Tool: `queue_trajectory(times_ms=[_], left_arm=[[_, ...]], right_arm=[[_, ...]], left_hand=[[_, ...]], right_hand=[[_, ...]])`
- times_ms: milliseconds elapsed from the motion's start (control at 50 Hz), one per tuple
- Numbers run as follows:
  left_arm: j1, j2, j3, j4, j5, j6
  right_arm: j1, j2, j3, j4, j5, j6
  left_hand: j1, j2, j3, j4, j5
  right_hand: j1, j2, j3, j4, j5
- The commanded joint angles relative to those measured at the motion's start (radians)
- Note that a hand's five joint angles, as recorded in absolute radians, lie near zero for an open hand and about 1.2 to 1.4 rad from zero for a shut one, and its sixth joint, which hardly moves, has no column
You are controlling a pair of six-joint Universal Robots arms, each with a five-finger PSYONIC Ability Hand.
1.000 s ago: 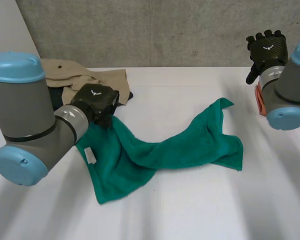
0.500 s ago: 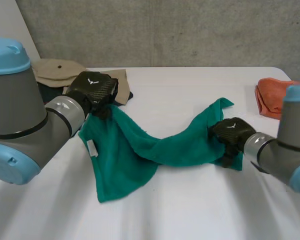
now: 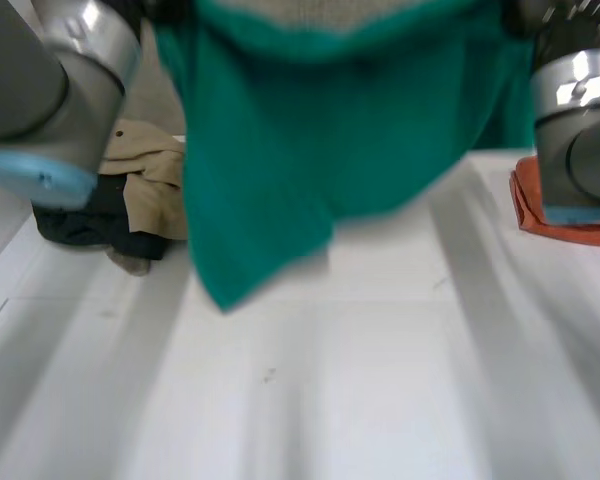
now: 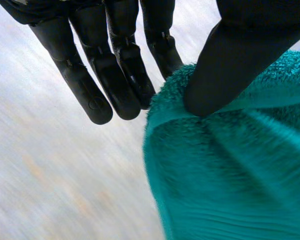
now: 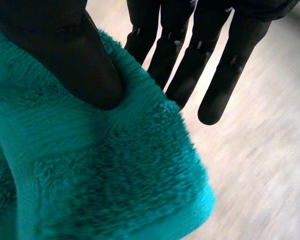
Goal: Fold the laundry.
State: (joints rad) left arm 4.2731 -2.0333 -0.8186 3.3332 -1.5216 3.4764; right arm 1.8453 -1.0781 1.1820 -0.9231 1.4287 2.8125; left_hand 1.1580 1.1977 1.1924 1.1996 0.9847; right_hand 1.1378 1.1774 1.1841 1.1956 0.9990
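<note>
The green towel (image 3: 310,130) hangs spread in the air above the white table (image 3: 330,400), with one lower corner drooping toward the left side. In the left wrist view my left hand (image 4: 115,65) pinches a top corner of the towel (image 4: 230,165) between thumb and fingers. My right hand (image 5: 190,55) grips the other top corner of the towel (image 5: 90,175) the same way, thumb pressed onto the cloth. In the head view my left arm (image 3: 40,90) and right arm (image 3: 580,120) rise on either side of the towel.
A beige garment (image 3: 155,170) lies over a dark one (image 3: 80,225) at the table's back left. An orange cloth (image 3: 570,215) sits at the back right, beside my right arm.
My right hand came down onto the towel's right end and shut on it. Both hands then lifted the towel off the table, so it now hangs spread between them.
</note>
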Motion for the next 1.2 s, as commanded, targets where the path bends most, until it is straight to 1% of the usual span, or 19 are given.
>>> queue_trajectory(times_ms=[20,40,120,180,260,340,420,460,480,560,640,680,780,860,920,940,1040,1100,1200], left_arm=[[-0.041,0.071,0.004,0.101,-0.078,-0.033],[-0.047,0.079,-0.017,0.076,-0.081,-0.031],[-0.045,0.1,-0.077,0.017,-0.086,-0.028],[-0.044,0.113,-0.128,-0.006,-0.088,-0.026],[-0.048,0.123,-0.311,-0.034,-0.1,-0.022],[-0.061,0.113,-0.471,-0.038,-0.095,-0.008],[-0.07,0.061,-0.58,-0.035,-0.092,0.009],[-0.068,0.027,-0.597,-0.04,-0.091,0.013],[-0.071,-0.005,-0.599,-0.044,-0.095,0.016],[-0.072,-0.053,-0.581,-0.087,-0.089,0.021],[-0.059,-0.035,-0.544,-0.11,-0.085,0.038],[-0.049,-0.019,-0.537,-0.109,-0.085,0.043],[0.017,0.013,-0.541,-0.083,-0.072,0.058],[0.062,0.013,-0.557,-0.055,-0.022,0.09],[0.093,0.001,-0.571,-0.018,0.049,0.141],[0.112,-0.01,-0.573,-0.005,0.102,0.171],[0.168,-0.056,-0.547,-0.004,0.253,0.288],[0.182,-0.094,-0.509,-0.033,0.306,0.355],[0.186,-0.159,-0.446,-0.084,0.339,0.411]], right_arm=[[-0.021,-0.003,-0.036,-0.053,-0.019,0.076],[-0.032,-0.005,-0.044,0.026,-0.037,0.077],[-0.061,-0.014,-0.032,0.203,-0.102,0.082],[-0.075,-0.031,0.004,0.294,-0.146,0.079],[-0.101,-0.054,0.094,0.421,-0.22,0.058],[-0.123,-0.057,0.198,0.549,-0.267,-0.011],[-0.143,-0.04,0.318,0.679,-0.293,-0.149],[-0.147,-0.033,0.347,0.71,-0.297,-0.194],[-0.149,-0.031,0.358,0.719,-0.298,-0.212],[-0.15,-0.025,0.392,0.724,-0.292,-0.258],[-0.149,-0.022,0.386,0.724,-0.283,-0.24],[-0.146,-0.023,0.384,0.724,-0.277,-0.231],[-0.135,-0.031,0.383,0.73,-0.267,-0.205],[-0.121,-0.042,0.383,0.734,-0.266,-0.189],[-0.112,-0.056,0.375,0.748,-0.266,-0.183],[-0.106,-0.063,0.369,0.762,-0.266,-0.182],[-0.081,-0.101,0.344,0.825,-0.266,-0.176],[-0.064,-0.141,0.32,0.862,-0.266,-0.162],[-0.032,-0.204,0.257,0.911,-0.266,-0.117]], left_hand=[[0.238,0.199,0.204,0.197,0.237],[0.238,0.199,0.204,0.197,0.237],[0.238,0.199,0.204,0.197,0.237],[0.238,0.199,0.204,0.197,0.237],[0.238,0.199,0.204,0.197,0.237],[0.238,0.199,0.204,0.197,0.237],[0.215,0.176,0.181,0.174,0.214],[0.078,0.038,0.044,0.036,0.077],[-0.091,-0.131,-0.126,-0.133,-0.093],[-0.512,-0.551,-0.546,-0.553,-0.513],[-0.747,-0.787,-0.781,-0.789,-0.748],[-0.812,-0.852,-0.847,-0.854,-0.813],[-0.827,-0.867,-0.862,-0.869,-0.828],[-0.792,-0.832,-0.826,-0.834,-0.793],[-0.739,-0.779,-0.774,-0.781,-0.741],[-0.687,-0.726,-0.721,-0.728,-0.688],[-0.613,-0.653,-0.647,-0.654,-0.614],[-0.566,-0.606,-0.601,-0.608,-0.567],[-0.402,-0.441,-0.436,-0.443,-0.403]], right_hand=[[0.258,0.219,0.212,0.201,0.223],[0.258,0.219,0.212,0.201,0.223],[0.258,0.219,0.212,0.201,0.223],[0.258,0.219,0.212,0.201,0.223],[0.258,0.219,0.212,0.201,0.223],[0.258,0.219,0.212,0.201,0.223],[0.258,0.219,0.212,0.201,0.223],[0.258,0.219,0.212,0.201,0.223],[0.258,0.219,0.212,0.201,0.223],[0.258,0.219,0.212,0.201,0.223],[0.258,0.219,0.212,0.201,0.223],[0.258,0.219,0.212,0.201,0.223],[0.258,0.219,0.212,0.201,0.223],[0.258,0.219,0.212,0.201,0.223],[0.258,0.219,0.212,0.201,0.223],[0.258,0.219,0.212,0.201,0.223],[0.258,0.219,0.212,0.201,0.223],[0.258,0.219,0.212,0.201,0.223],[0.258,0.219,0.212,0.201,0.223]])
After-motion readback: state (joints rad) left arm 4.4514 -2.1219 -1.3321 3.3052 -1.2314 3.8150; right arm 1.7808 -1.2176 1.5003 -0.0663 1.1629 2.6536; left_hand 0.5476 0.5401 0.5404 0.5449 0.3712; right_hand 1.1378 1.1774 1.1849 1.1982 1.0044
